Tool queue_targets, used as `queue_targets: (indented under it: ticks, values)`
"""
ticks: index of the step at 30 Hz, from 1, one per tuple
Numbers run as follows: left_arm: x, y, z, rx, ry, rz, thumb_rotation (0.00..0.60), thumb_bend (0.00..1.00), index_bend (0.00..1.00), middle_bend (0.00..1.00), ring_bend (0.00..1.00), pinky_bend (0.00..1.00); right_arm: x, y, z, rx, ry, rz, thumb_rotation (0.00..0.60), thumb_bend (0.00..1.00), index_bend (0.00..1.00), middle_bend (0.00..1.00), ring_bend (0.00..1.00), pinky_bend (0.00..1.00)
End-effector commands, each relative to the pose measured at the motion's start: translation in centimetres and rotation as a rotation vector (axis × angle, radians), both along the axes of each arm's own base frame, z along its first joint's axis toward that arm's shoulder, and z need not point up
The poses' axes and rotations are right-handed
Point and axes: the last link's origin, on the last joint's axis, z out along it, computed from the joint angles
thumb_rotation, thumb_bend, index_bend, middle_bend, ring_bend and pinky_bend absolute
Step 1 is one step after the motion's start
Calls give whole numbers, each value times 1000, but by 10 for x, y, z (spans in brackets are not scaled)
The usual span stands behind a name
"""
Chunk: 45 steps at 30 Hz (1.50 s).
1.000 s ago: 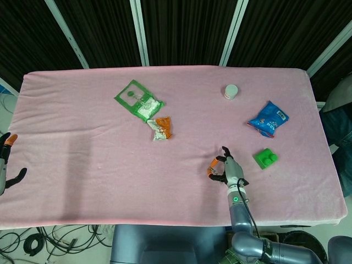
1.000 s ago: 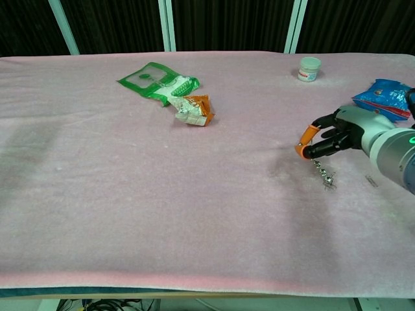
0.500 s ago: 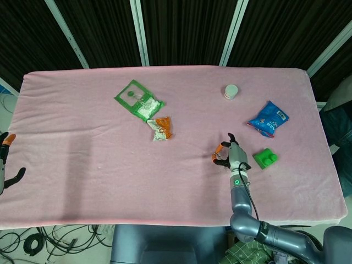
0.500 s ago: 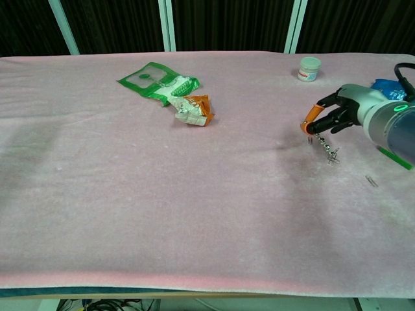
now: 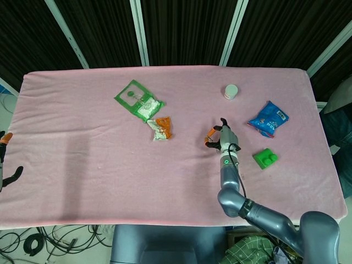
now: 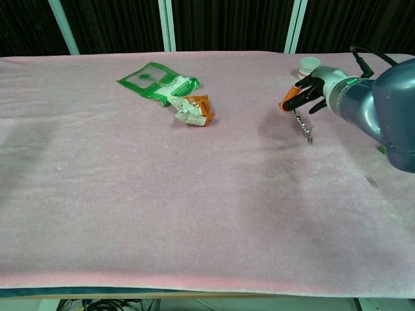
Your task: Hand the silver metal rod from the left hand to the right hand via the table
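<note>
The right hand point(image 6: 305, 97) is pinching the silver metal rod point(image 6: 303, 126) by its top, apparently chain-like, dangling above the table point(image 6: 162, 214) toward 2 o'clock. So light a pinch is risking a slip. The left hand point(image 5: 4, 165), at 9 o'clock, is hanging open, holding nothing.

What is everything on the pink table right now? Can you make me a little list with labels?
right robot hand: above the table, holds a silver metal rod that hangs down from it
left robot hand: at the table's left edge, holds nothing
table: pink cloth cover
green packet: lies far left of middle
orange packet: beside the green one
white jar: upright, far side
blue bag: right
green block: right, nearer
</note>
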Motion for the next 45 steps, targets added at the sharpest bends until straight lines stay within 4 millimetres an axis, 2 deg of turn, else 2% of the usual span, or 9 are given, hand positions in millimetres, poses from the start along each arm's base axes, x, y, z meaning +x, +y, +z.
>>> queue_targets:
  ticks: [1,8,21,36,45]
  values:
    - [0,0,0,4,1,1,600,240,134,57,0,0,0,-5,-9,15,-7,-13,600,374,591,21,89,205]
    - [1,-2,1,15,4,1,600,240,134,57,0,0,-5,-9,-15,13,-17,-29,600,374,592,21,89,205]
    - [1,-2,0,10,6,1,600,239,134,57,0,0,-9,-6,-8,3,-10,-23,600,374,591,21,89,205]
    - [3,-4,0,20,14,-3,600,240,134,57,0,0,-26,-11,-4,-5,-12,-58,600,374,592,21,89,205]
    - [3,-4,0,21,16,-5,600,240,134,57,0,0,-28,-9,-7,3,-16,-65,600,374,592,21,89,205]
